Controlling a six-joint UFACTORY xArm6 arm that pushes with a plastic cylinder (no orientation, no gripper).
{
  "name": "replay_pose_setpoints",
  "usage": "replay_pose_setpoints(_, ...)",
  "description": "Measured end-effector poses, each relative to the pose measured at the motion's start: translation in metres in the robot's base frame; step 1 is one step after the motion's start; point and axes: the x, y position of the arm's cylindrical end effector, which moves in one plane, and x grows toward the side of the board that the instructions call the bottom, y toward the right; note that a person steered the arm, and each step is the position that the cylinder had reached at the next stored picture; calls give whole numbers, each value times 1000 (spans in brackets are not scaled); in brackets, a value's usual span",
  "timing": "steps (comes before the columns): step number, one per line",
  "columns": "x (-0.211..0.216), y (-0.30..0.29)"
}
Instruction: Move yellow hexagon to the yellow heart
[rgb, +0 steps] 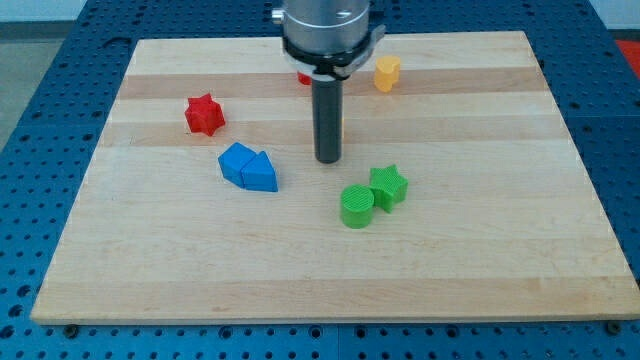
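Although down on the wooden board (520, 250) close to its middle, touching no block with my tip (328, 160). No fingers to part or close on this rig, only a bare dark rod.

Yellow heart (387, 73) far and to the right of the tip, well apart from it, near the far edge. Thin yellow sliver (344, 125) showing just right of the rod, probably the yellow hexagon, though mostly hidden, so cannot say for sure. Between heart and sliver, open wood.

Risks from here:
- Pushing from the present spot would miss the hexagon altogether; needs going round to its far right side first.
- Sweeping straight toward the heart could knock the hidden hexagon away, being just behind the rod.
- Striking the hexagon off-centre could spin it or let it slip past the tip, toward the far edge.
- Could also clip the red block (303, 78), half hidden by the arm, on any leftward detour.

Red star (204, 114), two touching blue blocks (248, 167), green cylinder (357, 206) and green star (388, 186) well out of the likely path.

No brands, labels or writing readable anywhere.
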Motion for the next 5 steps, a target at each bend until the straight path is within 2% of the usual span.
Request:
replay_pose_setpoints(1, 1, -24)
replay_pose_setpoints(2, -10, -8)
replay_pose_setpoints(4, -99, 55)
replay_pose_setpoints(5, -104, 43)
